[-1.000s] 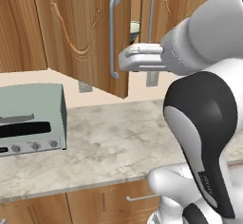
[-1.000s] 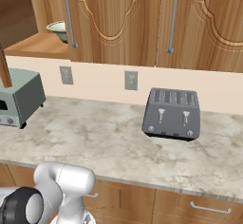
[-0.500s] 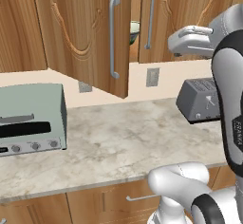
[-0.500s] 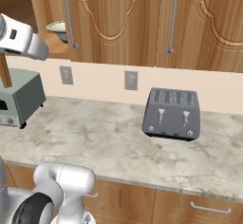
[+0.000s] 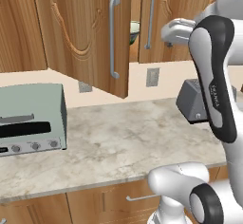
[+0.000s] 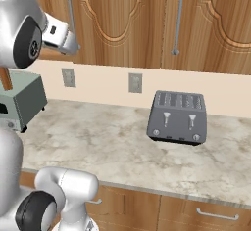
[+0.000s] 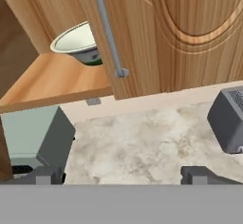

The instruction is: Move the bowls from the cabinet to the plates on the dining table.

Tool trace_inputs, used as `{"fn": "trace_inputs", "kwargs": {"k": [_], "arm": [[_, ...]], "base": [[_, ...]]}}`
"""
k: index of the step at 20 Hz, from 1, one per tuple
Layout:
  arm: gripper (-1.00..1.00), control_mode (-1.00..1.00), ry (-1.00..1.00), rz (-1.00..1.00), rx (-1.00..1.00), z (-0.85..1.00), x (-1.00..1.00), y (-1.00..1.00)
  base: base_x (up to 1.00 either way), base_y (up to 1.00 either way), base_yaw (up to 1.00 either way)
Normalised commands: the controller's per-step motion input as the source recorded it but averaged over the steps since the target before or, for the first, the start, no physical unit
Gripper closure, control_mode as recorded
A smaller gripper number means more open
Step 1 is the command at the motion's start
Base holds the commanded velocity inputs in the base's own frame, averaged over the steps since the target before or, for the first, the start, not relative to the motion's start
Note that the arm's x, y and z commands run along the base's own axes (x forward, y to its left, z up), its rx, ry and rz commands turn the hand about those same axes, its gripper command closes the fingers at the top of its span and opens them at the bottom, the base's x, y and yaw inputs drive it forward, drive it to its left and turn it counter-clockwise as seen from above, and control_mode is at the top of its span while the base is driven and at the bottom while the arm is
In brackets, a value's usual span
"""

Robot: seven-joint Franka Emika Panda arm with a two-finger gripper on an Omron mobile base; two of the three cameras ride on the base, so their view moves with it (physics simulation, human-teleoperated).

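One bowl [image 7: 78,43] on cabinet [image 7: 57,78] shelf, one toaster [image 6: 177,117] below

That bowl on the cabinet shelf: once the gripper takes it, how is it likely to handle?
The bowl looks like glazed ceramic, so probably rigid, smooth and prone to slip between the open gripper fingers. It stands upright on the shelf, apparently on a narrower base, so a sideways push might tip it. A partly open cabinet door hides part of it, which likely limits the approach.
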Motion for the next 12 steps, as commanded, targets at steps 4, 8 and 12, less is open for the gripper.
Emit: {"fn": "trace_inputs", "kwargs": {"k": [4, 8, 12], "arm": [[-1.0, -1.0, 0.01, -0.03, 0.09, -0.08, 0.83, 0.17], [-1.0, -1.0, 0.0, 0.0, 0.2, -0.02, 0.57, 0.33], [-1.0, -1.0, 0.0, 0.0, 0.25, -0.15, 0.25, 0.42]], "base": [[0.0, 0.0, 0.0], [0.0, 0.0, 0.0], [0.0, 0.0, 0.0]]}}
